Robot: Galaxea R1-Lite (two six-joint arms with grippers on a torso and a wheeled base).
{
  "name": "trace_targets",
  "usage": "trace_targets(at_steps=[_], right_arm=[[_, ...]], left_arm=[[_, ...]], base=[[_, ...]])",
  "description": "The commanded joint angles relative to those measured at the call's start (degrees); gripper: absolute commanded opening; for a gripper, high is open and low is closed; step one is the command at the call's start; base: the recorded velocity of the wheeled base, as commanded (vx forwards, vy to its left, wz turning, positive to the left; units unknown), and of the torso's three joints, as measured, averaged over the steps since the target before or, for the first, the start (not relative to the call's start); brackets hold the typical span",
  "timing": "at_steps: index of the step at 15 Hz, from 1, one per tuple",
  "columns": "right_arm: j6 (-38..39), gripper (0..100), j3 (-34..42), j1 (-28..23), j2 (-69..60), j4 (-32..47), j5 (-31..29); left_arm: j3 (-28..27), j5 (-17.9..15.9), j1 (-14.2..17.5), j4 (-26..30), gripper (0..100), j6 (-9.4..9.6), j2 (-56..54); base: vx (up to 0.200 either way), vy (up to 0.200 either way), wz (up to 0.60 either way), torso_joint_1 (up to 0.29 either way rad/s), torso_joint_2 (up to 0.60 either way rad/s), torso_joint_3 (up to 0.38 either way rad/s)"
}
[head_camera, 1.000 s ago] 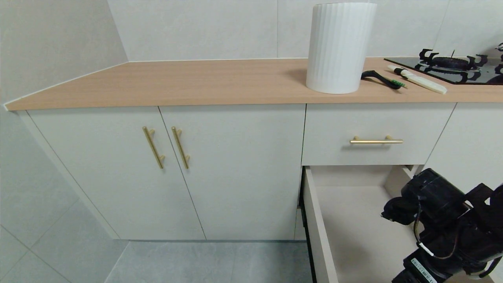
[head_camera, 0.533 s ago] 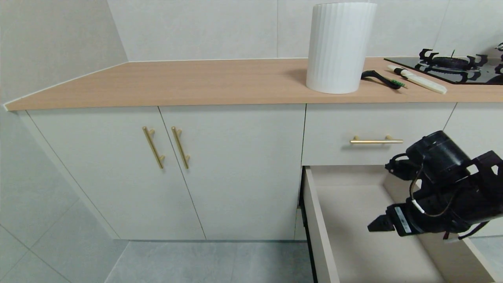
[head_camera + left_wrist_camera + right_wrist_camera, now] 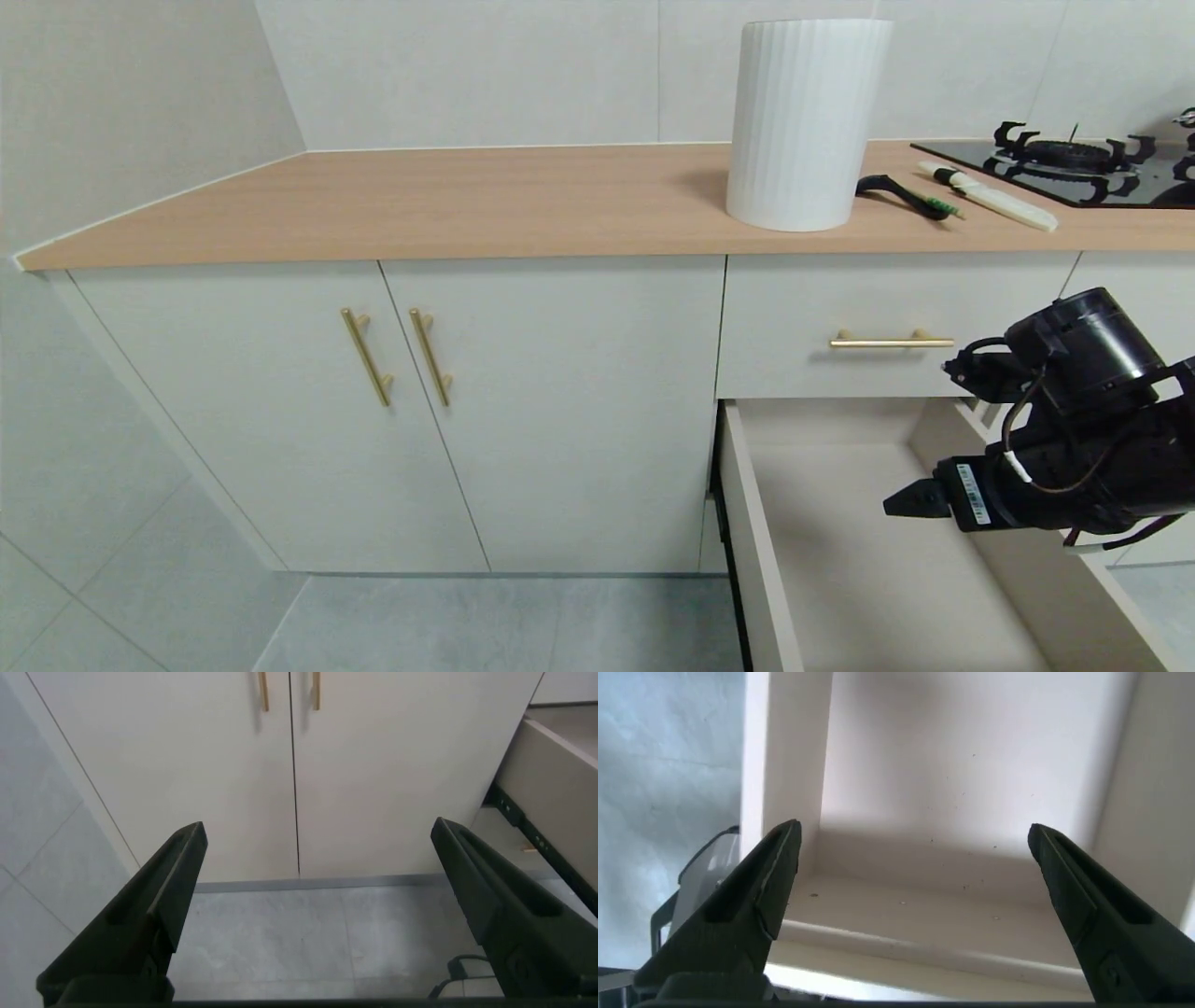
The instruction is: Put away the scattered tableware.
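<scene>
Beige worktop carries the task items at its far right. A black-handled utensil with a green bit and a cream sheathed knife lie side by side between the white ribbed canister and the gas hob. Can't tell if the two touch. Neither is picked up.

Lower drawer is pulled out under the closed upper drawer, right of the double cabinet doors.

Right claw hangs over the open drawer, fingers apart, gripping nothing, looking down at the drawer floor and its side wall. Left claw sits low by the floor facing the cabinet doors, fingers also apart, nothing held.

Change: a second ago the right arm was low at the near right corner of the drawer. It has since lifted up and clear and now sits higher, level with the gap below the upper drawer's front. The whole head picture also dropped slightly, so that is the camera and not the things.

Judgement: drawer opening looks finished and the arm is backing off the front. The likely next step is a reach up to the utensils. The canister stands close on their left, so approach from the right or from above. Task is early, nothing stowed.
</scene>
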Motion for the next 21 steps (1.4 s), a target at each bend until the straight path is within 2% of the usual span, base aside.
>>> trace_targets(at_steps=[1,6,12,13,15,17,20,21], right_arm=[[0.0,100,0.0,0.0,-0.3,-0.1,0.0],[0.0,100,0.1,0.1,-0.3,-0.1,0.0],[-0.1,100,-0.2,0.0,-0.5,-0.2,-0.4],[-0.2,100,-0.2,0.0,-0.6,-1.0,-1.2],[-3.3,100,-1.2,-0.4,-1.0,-8.8,-7.0],[-9.9,100,-7.2,-2.6,1.3,-13.9,-7.7],[-10.4,100,-24.1,-5.9,8.7,-10.8,-7.8],[-10.5,100,-27.2,-7.0,9.9,-9.5,-7.3]], left_arm=[[0.0,0.0,0.0,0.0,100,0.0,0.1],[0.0,0.0,0.0,0.0,100,0.0,0.1],[0.0,0.0,0.0,0.0,100,0.0,0.1],[0.0,0.0,0.0,0.0,100,0.0,0.1],[0.0,0.0,0.0,0.0,100,0.0,0.1],[0.0,0.1,0.0,0.0,100,0.0,0.1],[0.0,0.0,0.0,0.0,100,0.0,0.1],[0.0,0.0,0.1,0.0,100,0.0,0.1]], base=[[0.0,0.0,0.0,0.129,-0.34,-0.251],[0.0,0.0,0.0,0.11,-0.43,-0.269],[0.0,0.0,0.0,0.234,-0.46,-0.263],[0.0,0.0,0.0,0.11,-0.25,-0.144],[0.0,0.0,0.0,0.053,-0.09,-0.058],[0.0,0.0,0.0,0.0,0.0,0.0],[0.0,0.0,0.0,0.0,0.0,0.0],[0.0,0.0,0.0,0.0,0.0,0.0]])
